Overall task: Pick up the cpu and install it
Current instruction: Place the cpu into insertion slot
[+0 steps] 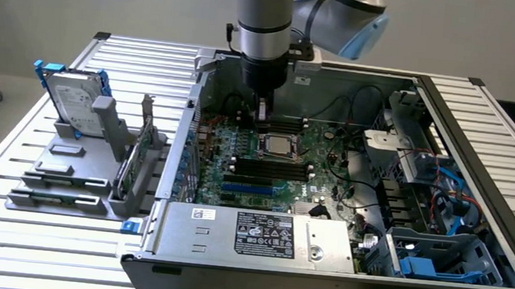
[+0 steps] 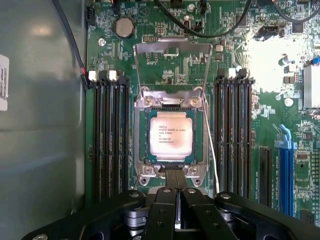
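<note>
The cpu (image 1: pixel 278 145) (image 2: pixel 171 136) is lying flat in the socket (image 2: pixel 140 145) on the green board (image 2: pixel 230 30) inside the open computer case (image 1: pixel 195 233), and the socket's metal flap (image 2: pixel 150 48) is standing folded open. The gripper (image 1: pixel 262 123) (image 2: pixel 175 179) is hanging just beside the socket's edge, near the cpu. Its fingers are pressing together and gripping nothing.
</note>
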`<state>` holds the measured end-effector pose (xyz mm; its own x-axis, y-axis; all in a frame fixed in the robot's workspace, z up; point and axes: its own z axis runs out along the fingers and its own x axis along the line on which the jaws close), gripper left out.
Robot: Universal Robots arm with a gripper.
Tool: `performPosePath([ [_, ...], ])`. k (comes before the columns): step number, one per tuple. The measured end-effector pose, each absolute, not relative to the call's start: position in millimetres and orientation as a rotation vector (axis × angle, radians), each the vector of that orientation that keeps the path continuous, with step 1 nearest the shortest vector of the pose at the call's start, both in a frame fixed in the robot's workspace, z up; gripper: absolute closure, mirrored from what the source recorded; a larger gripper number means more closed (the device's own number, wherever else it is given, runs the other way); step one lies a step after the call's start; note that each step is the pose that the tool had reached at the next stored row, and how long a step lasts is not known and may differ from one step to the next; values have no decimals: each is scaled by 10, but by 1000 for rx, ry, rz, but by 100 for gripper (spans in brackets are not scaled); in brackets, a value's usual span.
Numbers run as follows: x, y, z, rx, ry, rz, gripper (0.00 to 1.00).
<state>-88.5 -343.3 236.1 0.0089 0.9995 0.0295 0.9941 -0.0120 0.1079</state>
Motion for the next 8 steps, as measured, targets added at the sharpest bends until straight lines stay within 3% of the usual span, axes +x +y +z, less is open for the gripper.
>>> performPosePath([
  [8, -913, -3434, 2371, 2197, 2174, 143, 89],
])
